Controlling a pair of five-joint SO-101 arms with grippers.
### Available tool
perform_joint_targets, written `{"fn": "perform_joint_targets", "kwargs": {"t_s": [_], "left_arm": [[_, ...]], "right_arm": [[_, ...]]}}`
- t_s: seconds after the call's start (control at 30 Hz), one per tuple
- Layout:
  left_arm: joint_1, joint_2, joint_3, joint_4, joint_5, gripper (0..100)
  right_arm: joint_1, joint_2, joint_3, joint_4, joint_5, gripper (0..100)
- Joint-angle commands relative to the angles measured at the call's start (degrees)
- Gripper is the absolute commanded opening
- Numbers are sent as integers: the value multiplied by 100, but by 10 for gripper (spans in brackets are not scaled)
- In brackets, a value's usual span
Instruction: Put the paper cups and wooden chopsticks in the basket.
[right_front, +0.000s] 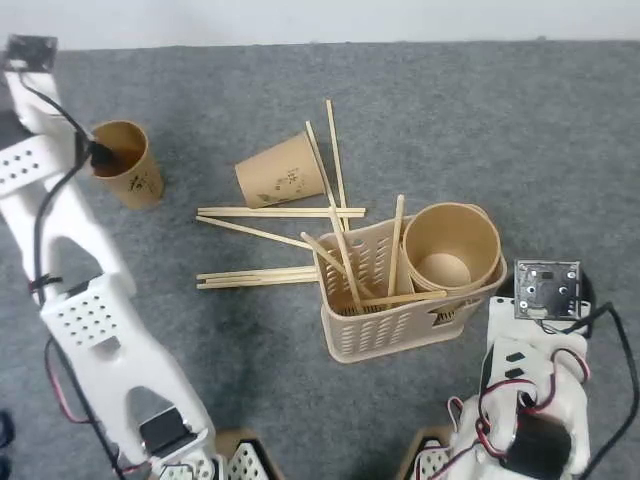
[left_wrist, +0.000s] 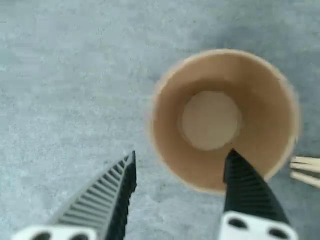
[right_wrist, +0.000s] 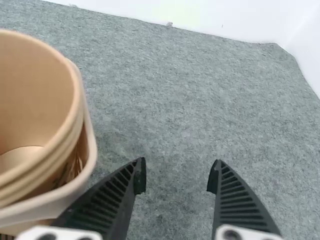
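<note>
A brown paper cup (right_front: 130, 165) stands on the grey carpet at the far left. My left gripper (right_front: 98, 153) is at its rim. In the left wrist view the gripper (left_wrist: 181, 154) is open, with one finger (left_wrist: 247, 185) over the near rim of the cup (left_wrist: 220, 120) and the other outside it. A second cup (right_front: 283, 172) lies on its side in the middle. The beige basket (right_front: 385, 335) holds stacked cups (right_front: 452, 245) and several chopsticks (right_front: 345, 262). Loose chopsticks (right_front: 280, 212) lie left of it. My right gripper (right_wrist: 178, 164) is open over carpet beside the basket (right_wrist: 50, 200).
More loose chopsticks (right_front: 258, 277) lie on the carpet by the basket's left side, and two (right_front: 332, 150) stretch along the right side of the fallen cup. The white wall (right_front: 320, 20) borders the far edge of the carpet. The right arm's base (right_front: 535, 400) stands at the near right.
</note>
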Motion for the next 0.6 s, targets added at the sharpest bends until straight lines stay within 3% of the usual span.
{"fn": "perform_joint_targets", "kwargs": {"t_s": [0.0, 0.17, 0.33, 0.47, 0.57], "left_arm": [[-9, -70, -22, 26, 35, 223], [-18, -26, -92, 105, -105, 13], [35, -79, -198, 343, -352, 11], [167, -123, -998, 985, -536, 9], [211, -387, -1446, 967, -536, 9]], "right_arm": [[-22, -22, -26, -66, 18, 208], [-22, -22, -26, -66, 18, 208], [-22, -22, -26, -66, 18, 208], [-13, -22, -26, -66, 18, 208], [-4, -22, -26, -57, 18, 208]]}}
